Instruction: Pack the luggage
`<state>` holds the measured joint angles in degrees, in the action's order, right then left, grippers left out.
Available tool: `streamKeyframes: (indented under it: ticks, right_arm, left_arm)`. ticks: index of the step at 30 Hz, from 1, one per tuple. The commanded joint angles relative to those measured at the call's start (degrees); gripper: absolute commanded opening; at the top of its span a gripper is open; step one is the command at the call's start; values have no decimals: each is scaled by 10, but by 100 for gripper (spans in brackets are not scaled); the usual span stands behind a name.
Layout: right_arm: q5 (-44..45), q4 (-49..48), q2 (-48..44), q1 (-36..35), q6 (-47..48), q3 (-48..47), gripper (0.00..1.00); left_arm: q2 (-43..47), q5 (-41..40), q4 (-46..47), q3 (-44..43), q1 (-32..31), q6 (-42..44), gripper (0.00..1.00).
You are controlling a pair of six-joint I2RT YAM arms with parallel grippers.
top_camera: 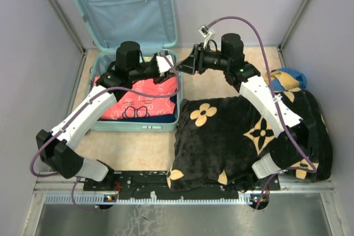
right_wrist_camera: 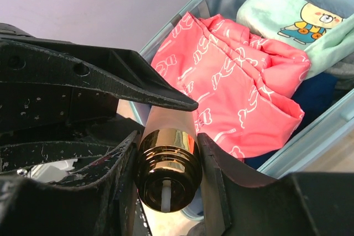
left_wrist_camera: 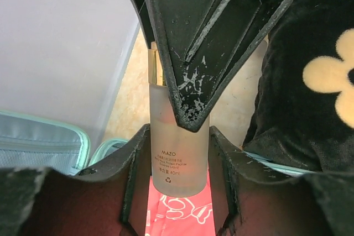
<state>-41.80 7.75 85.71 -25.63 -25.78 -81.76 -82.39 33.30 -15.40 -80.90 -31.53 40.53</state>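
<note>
Nearest me, at about 2 o'clock, the black blanket (top_camera: 221,136) with tan flowers lies heaped under my right arm. The luggage (top_camera: 138,127) sits open at 11 o'clock, its lid (top_camera: 127,4) standing up towards 12. A pink garment (top_camera: 141,95) and a mint garment (right_wrist_camera: 282,9) with a bear print are folded inside. Over its right rim my two grippers meet. My left gripper (left_wrist_camera: 180,136) has its fingers (left_wrist_camera: 224,164) against the sides of the frosted bottle (left_wrist_camera: 177,169), and my right gripper (right_wrist_camera: 166,139) clamps that bottle at its gold cap (right_wrist_camera: 167,175).

Bright even light, soft shadows, wrist views slightly soft
</note>
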Motion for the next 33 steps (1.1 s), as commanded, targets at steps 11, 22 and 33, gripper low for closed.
streamKeyframes:
  ticks: [11,22,33]
  right_arm:
    - [-33,-48,0,57,34,-54,99]
    - [22,78,54,99,201,-54,99]
    - [107,247,179,126,423,-111,93]
  left_arm:
    - [32,-4,-68,47,218,-242,15]
    - [-46,-145,-114,30,391,-312,18]
    - [-193,-257,-121,-44,394,-245,23]
